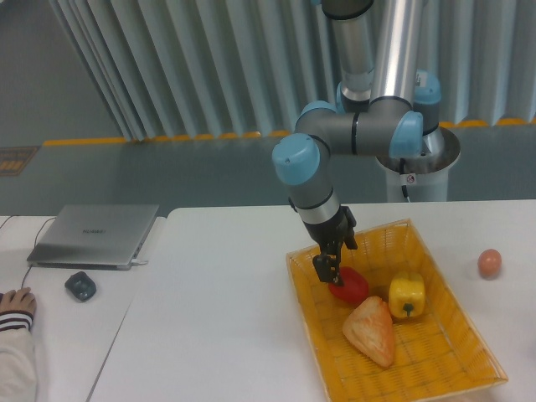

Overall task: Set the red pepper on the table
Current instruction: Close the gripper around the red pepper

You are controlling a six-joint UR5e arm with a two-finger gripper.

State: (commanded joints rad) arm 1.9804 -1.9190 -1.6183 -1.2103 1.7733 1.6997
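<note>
The red pepper lies in the woven yellow-orange basket tray, near its left middle. My gripper hangs down right at the pepper's upper left side, its dark fingers still above the pepper's top. The fingers are open, not closed on it. The pepper's stem is hidden behind the gripper. The white table spreads to the left of the basket.
In the basket also lie a yellow bell pepper and a tan bread-like piece. A small orange-pink egg-like ball sits on the table at the right. A laptop, a dark mouse and a person's hand are at the left.
</note>
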